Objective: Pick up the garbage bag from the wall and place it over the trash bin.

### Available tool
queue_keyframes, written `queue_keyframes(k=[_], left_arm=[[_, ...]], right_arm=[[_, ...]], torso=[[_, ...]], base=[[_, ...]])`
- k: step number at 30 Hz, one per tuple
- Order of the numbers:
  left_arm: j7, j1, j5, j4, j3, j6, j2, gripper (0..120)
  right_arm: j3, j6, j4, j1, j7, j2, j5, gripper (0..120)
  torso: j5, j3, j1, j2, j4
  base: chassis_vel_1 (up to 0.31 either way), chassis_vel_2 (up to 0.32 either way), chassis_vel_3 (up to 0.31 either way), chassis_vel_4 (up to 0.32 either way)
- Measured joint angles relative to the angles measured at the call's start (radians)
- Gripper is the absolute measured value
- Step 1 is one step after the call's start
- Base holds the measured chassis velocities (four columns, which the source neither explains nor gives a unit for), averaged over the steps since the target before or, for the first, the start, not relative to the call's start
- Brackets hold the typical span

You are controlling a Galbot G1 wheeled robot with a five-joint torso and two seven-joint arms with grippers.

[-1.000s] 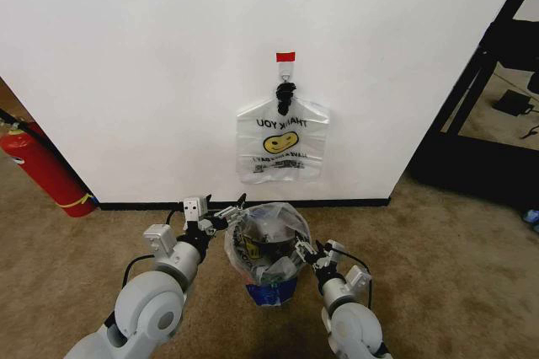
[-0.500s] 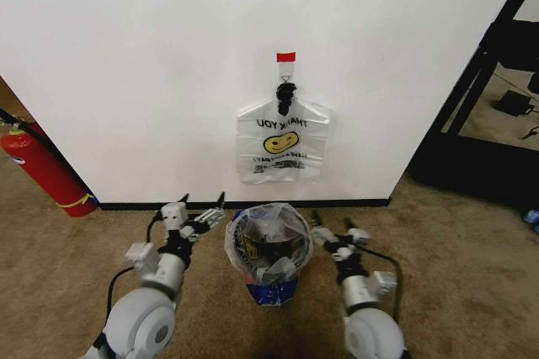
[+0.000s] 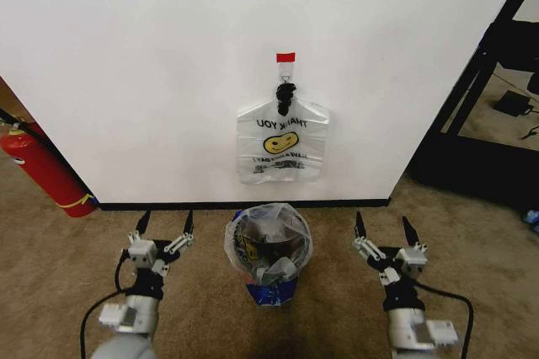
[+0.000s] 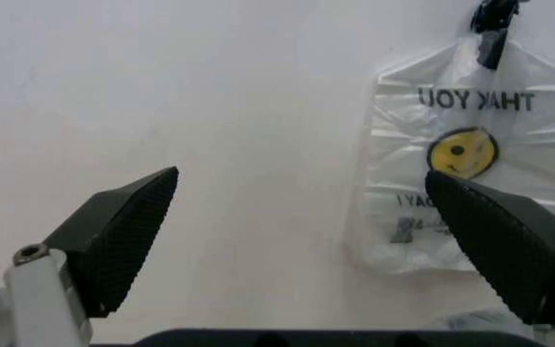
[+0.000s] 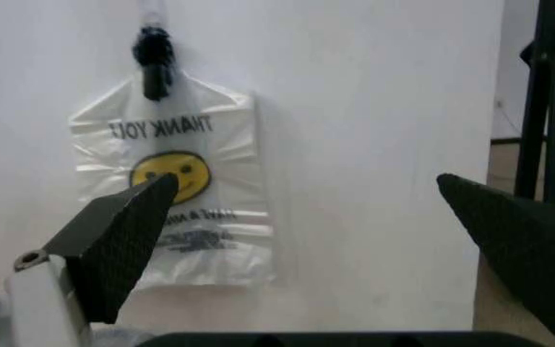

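Placement looks done: garbage bag point(image 3: 268, 245), blue patches showing beneath, lines the trash bin point(image 3: 270, 290) on brown carpet point(image 3: 472, 241) below the wall point(image 3: 152, 72), where a like smiley bag point(image 3: 282, 148) hangs. Left gripper point(image 3: 162, 226) and right gripper point(image 3: 383, 230) flank it, both spread wide, empty; retreat seems next.

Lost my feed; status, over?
Left gripper and right gripper open, flanking bin. Translucent white smiley garbage bag, blue patches showing beneath, drapes black mesh trash bin. Nothing in the way.
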Motion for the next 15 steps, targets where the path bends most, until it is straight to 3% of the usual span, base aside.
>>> queue_keyframes(k=[15], left_arm=[[-0.028,0.021,0.028,-0.036,0.0,0.02,-0.018,100]], right_arm=[[-0.005,0.033,0.023,-0.025,-0.011,-0.01,-0.018,100]], torso=[[0.0,0.0,0.0,0.0,0.0]], base=[[0.0,0.0,0.0,0.0]])
